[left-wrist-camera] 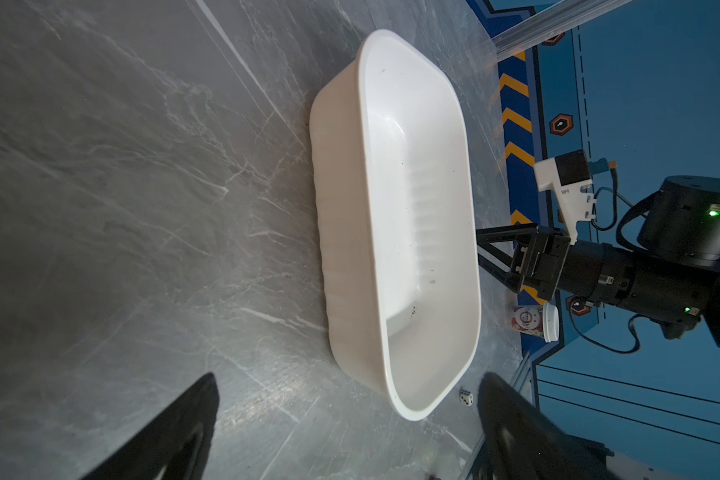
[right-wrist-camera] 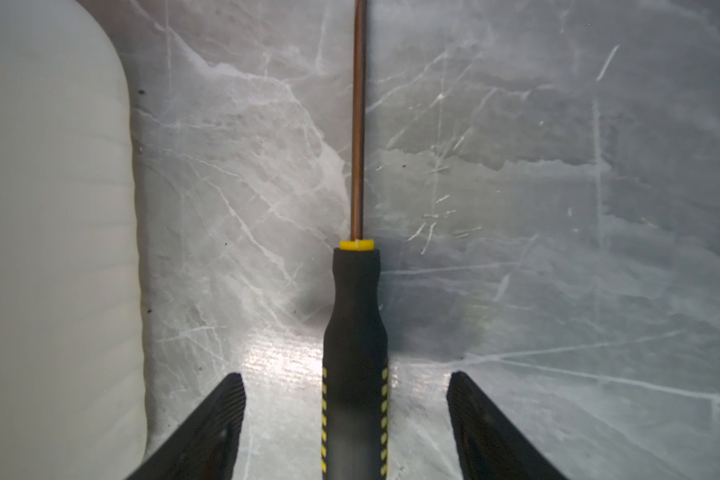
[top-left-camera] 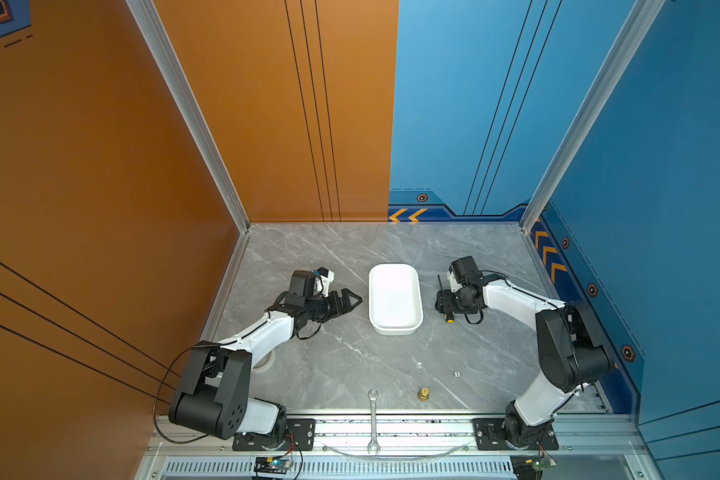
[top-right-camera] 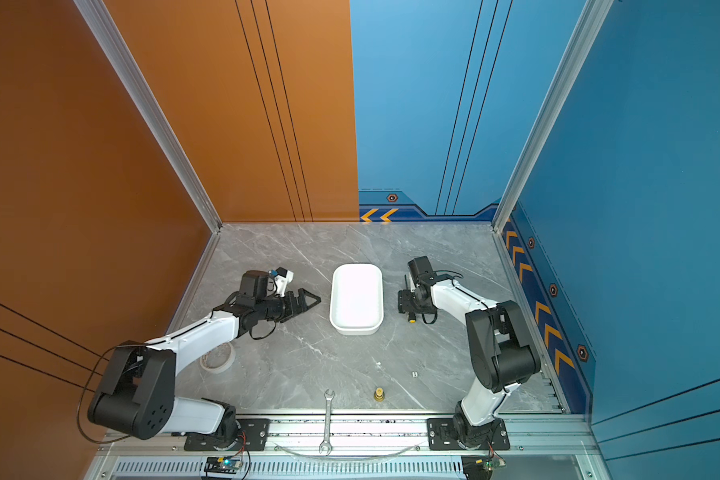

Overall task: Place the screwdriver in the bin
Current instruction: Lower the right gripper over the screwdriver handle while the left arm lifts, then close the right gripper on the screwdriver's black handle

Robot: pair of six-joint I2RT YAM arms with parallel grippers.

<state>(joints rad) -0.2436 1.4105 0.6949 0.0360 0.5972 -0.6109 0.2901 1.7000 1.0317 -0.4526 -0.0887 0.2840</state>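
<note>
Grasp step, by the looks of it: the screwdriver (right-wrist-camera: 355,299) is lying flat on the desk (top-left-camera: 308,257), just beside the bin (top-left-camera: 395,297) on the right arm's side and roughly parallel to it, shaft pointed at the back wall, yellow butt toward the front. The right claw (right-wrist-camera: 345,376) is set over the striped part of the handle with its jaws apart and a gap showing on each side, so nothing is gripped yet. The left claw (top-left-camera: 356,300) is parked on the other side of the bin, spread wide and empty. The bin is empty too, so the job can be judged as barely begun. What's probably called for next: the jaws shut squarely on the handle, the tool lifted clear of the low wall, carried sideways and kept lined up with the bin's long axis, since not much spare length is on offer. A skewed drop could leave the tip propped on the rim. As for writing, nothing legible is found on the handle, just yellow dashes and a yellow collar. A red-and-white lidded cup (left-wrist-camera: 533,322) is seen beyond the bin in the left wrist view, with lettering too blurred to be read. No text is carried by the wall's hexagons and chevrons.
</note>
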